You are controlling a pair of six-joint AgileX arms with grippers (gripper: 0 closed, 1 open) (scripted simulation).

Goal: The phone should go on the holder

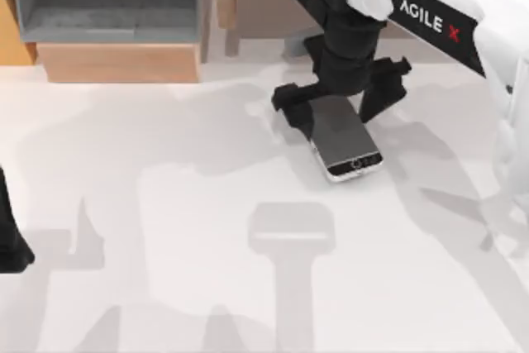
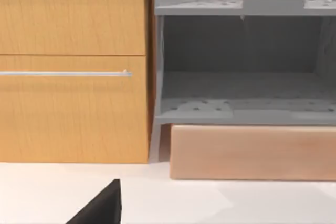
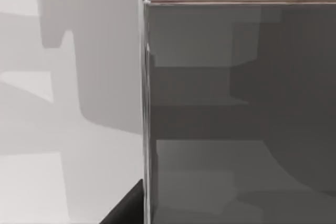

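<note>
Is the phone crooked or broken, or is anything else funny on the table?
The phone lies flat but askew, slanted to the table's edges, button end toward the near side. No cracks show. The right gripper straddles its far end, jaws spread. The left gripper sits parked at the left edge.

1. Phone (image 1: 343, 140): dark grey screen, black band at the button end, silver rim.
2. Table (image 1: 165, 229): white, with soft grey shadows.
3. Right arm (image 1: 463, 14): white shell, a black panel with white lettering and a red X.
4. Right gripper (image 1: 339, 97): black.
5. Cabinet (image 2: 73, 66): orange wood grain, silver handle.
6. Shelf (image 2: 241, 51): grey, over a pale tan base.
</note>
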